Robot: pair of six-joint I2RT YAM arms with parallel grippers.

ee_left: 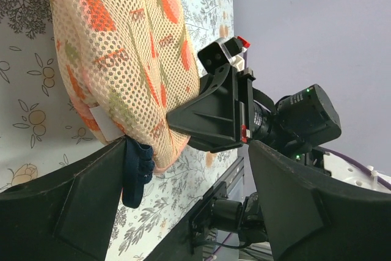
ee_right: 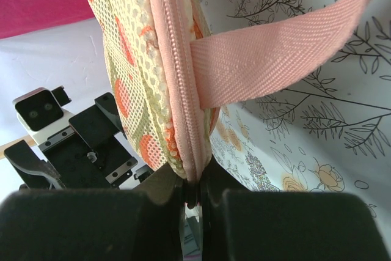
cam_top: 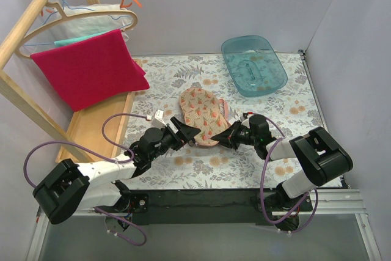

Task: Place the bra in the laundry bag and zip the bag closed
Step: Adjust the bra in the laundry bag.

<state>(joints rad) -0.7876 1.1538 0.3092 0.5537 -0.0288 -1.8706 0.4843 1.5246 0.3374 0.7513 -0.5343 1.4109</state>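
Centre of the floral table, left gripper with jaws spread wide at the laundry bag, right gripper pinched tight on its pink zipper edge, navy bra poking from the bag's near end, teal tub and red towel beyond.

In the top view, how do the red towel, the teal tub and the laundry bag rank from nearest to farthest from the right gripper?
1. laundry bag, centre, pinched by the right gripper.
2. teal tub, far right.
3. red towel, hanging at far left.
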